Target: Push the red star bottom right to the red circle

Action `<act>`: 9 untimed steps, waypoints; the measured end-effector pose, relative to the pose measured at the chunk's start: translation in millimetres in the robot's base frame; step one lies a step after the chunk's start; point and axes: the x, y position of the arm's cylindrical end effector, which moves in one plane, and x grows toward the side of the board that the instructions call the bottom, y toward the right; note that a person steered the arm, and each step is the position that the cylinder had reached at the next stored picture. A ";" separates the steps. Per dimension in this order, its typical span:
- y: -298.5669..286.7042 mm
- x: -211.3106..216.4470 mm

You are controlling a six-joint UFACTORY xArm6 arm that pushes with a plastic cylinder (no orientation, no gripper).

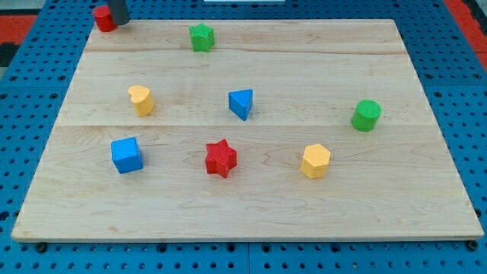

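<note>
Pale wood makes up the surface (pixel 251 209), which rests on a blue pegboard (pixel 30 76). In the one camera view, the red star (pixel 221 158) lies toward the view's bottom, a little left of the middle, between the blue cube (pixel 126 154) at its left and the yellow hexagon (pixel 315 160) at its right. The red circle (pixel 103 18) sits at the top left corner, touching a dark rod (pixel 116 10) at its right; my tip is there, far from the star. The dark rod is my hand, but its state cannot be told. A green star (pixel 202 36), a yellow block (pixel 141 100), a blue triangle (pixel 241 103) and a green cylinder (pixel 366 115) lie scattered apart.
</note>
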 end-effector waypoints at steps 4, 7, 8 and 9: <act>70.6 139.9; 209.9 253.2; 294.8 269.0; 308.0 352.9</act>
